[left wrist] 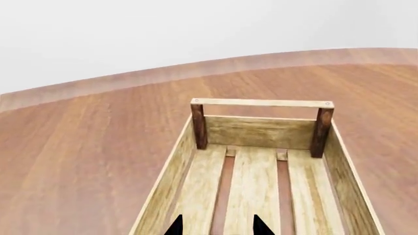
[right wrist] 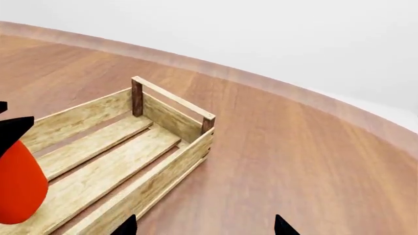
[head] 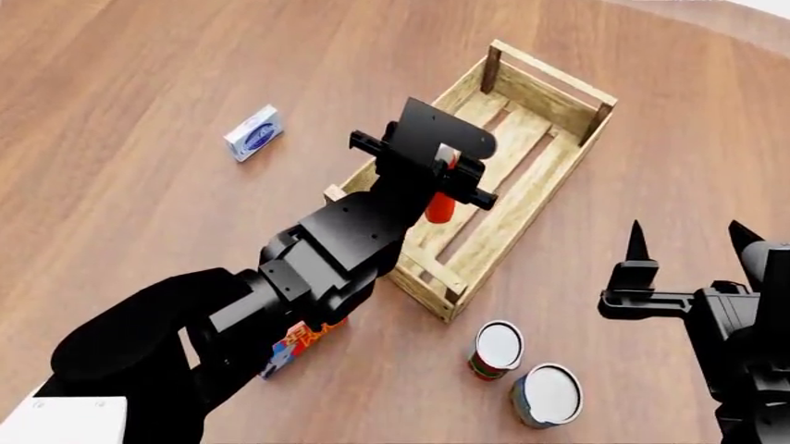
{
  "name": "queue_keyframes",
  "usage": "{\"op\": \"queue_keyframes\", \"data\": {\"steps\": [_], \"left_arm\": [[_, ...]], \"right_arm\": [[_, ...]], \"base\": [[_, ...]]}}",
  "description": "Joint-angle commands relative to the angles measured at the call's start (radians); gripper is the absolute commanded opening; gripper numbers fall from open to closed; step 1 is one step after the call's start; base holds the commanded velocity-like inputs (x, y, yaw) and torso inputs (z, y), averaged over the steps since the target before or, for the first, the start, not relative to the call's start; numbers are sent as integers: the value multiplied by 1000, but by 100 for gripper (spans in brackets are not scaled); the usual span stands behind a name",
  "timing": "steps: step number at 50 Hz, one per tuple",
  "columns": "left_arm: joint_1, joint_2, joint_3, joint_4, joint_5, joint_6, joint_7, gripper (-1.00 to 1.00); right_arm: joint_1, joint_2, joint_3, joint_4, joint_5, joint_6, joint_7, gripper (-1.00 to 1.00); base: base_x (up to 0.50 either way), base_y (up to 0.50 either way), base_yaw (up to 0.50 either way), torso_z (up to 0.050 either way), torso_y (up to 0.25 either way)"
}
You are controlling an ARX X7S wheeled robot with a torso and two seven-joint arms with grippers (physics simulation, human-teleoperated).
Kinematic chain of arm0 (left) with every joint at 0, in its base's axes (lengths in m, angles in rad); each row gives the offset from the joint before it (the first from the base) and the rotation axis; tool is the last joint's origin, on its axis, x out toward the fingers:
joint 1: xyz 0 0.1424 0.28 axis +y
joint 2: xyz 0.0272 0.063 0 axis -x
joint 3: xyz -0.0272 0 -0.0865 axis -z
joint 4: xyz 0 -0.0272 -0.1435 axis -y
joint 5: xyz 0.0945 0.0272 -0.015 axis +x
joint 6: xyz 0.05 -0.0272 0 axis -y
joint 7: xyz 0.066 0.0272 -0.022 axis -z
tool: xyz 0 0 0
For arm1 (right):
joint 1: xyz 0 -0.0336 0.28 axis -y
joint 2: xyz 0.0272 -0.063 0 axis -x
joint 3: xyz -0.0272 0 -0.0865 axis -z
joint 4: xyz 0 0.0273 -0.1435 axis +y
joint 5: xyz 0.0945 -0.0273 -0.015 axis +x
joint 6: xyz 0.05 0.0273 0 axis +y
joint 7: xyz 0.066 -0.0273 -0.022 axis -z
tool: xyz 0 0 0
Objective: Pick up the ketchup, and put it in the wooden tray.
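Most of the ketchup (head: 438, 205) was hidden in the head view: a strip of orange-red body showed below the left pincer (head: 454, 174) and a white-and-red part through a gap in it, while its black wrist plate covered the rest. The fingers themselves were masked by that plate, so whether they clamped the bottle or merely stood beside it could not be told. The left wrist view gave only two dark fingertips (left wrist: 175, 226) at the frame's lower edge with a gap between them and no bottle between the visible tips. In the right wrist view the ketchup (right wrist: 19, 183) was cut off at the frame edge, a rounded orange end hanging over the tray (right wrist: 171, 117) floor. The bottle sat over the near half of the tray (head: 552, 171), directly under the left pincer, inside the side walls. Beyond that pincer the slatted floor lay bare up to the far end rail and its two dark posts. The right pincer (head: 685, 242) hovered well to the tray's right over bare worktop (head: 148, 74), its fingers spread apart and holding nothing. Two cans (head: 497, 350) stood just off the tray's near corner, between the two arms. A small blue-and-white box (head: 253, 132) lay well to the left pincer's left, and a colourful box (head: 296, 340) was half hidden under the left forearm.
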Motion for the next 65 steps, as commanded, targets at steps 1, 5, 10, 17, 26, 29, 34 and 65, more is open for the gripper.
{"op": "queue_keyframes", "data": {"steps": [1,5,10,17,26,29,34,65], "left_arm": [[-2,1,-8,3,12,3,-2,-100],[4,1,-8,6,32,3,-10,-100],[15,1,-8,14,77,-7,-24,-100],[27,1,-11,24,106,-17,-33,-100],[37,1,-11,28,122,-22,-37,-100],[38,1,-12,29,122,-23,-36,-100],[41,1,-12,26,128,-20,-41,-100],[51,1,-13,18,125,-21,-47,-100]], "right_arm": [[-5,1,1,-1,1,-4,4,100],[-12,1,7,-2,3,-9,4,100],[-28,-2,16,-6,3,-18,5,100],[-46,-4,28,-9,3,-28,7,100],[-56,-5,35,-8,4,-34,10,100],[-55,-4,34,-8,4,-33,11,100],[-57,-3,36,-9,6,-32,13,100],[-65,3,42,-22,20,-24,28,100]], "base": [[0,0,0,0,0],[0,0,0,0,0],[0,0,0,0,0],[0,0,0,0,0],[0,0,0,0,0],[0,0,0,0,0],[0,0,0,0,0],[0,0,0,0,0]]}}
